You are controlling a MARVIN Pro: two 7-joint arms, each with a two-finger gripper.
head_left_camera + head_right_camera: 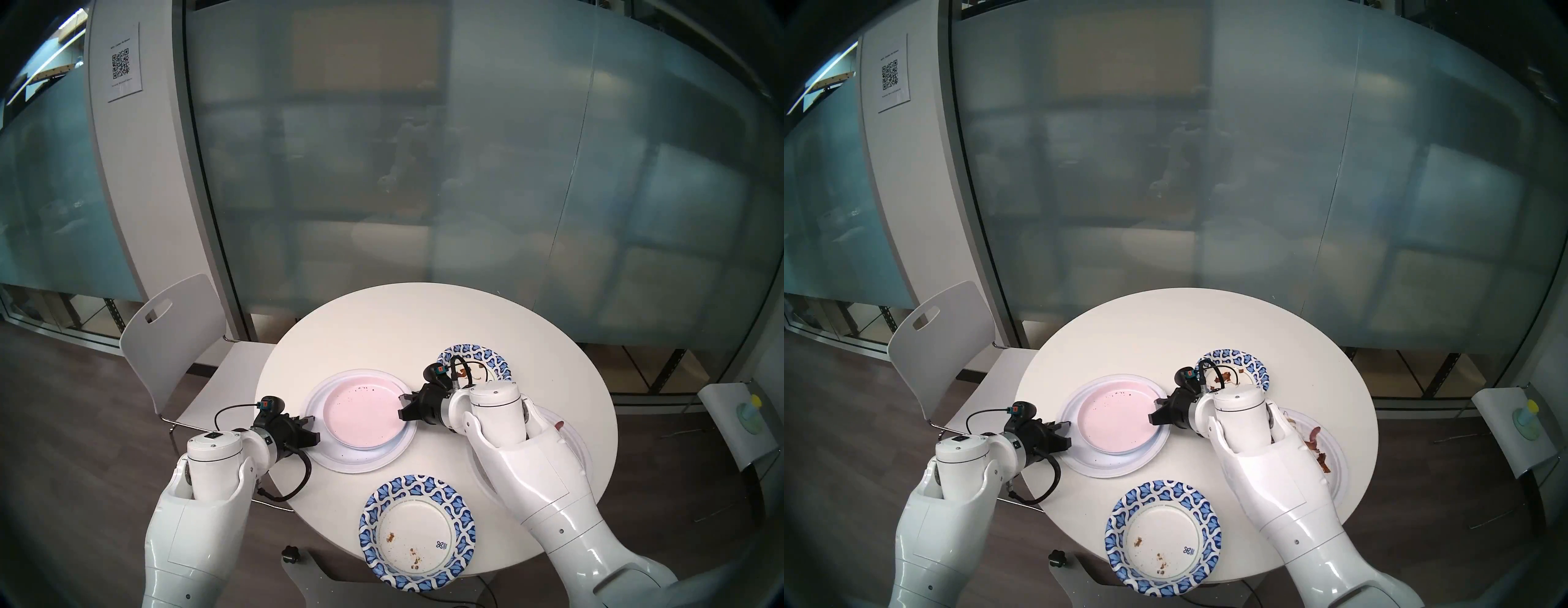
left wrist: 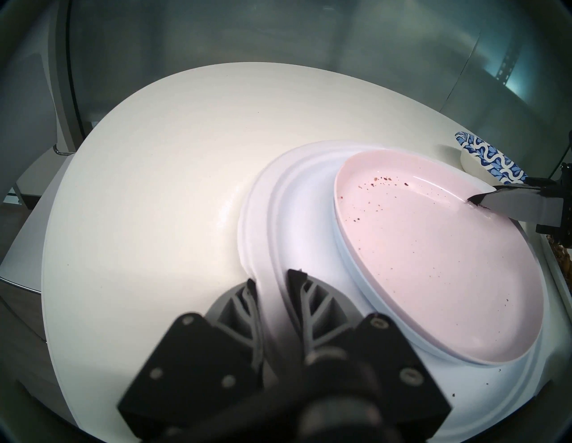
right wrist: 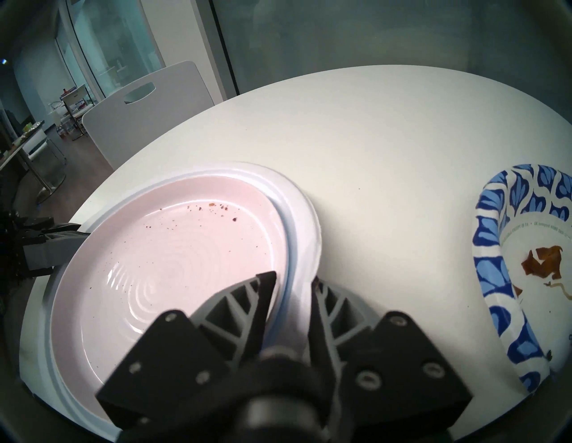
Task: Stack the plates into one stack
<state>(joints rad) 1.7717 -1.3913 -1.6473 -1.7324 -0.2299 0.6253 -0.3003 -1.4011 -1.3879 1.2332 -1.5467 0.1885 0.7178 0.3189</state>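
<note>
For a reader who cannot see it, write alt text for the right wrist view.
The right gripper straddles the rims of a pink plate nested on a pale blue plate and a white plate; a blue-patterned bowl sits right.

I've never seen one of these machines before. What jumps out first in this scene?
A pale pink plate sits on a wide white plate mid-table, with the left gripper and right gripper at opposite rims. Two blue-patterned dishes stand out: the crumb-speckled plate nearest the robot, and a smaller bowl behind the right arm.
</note>
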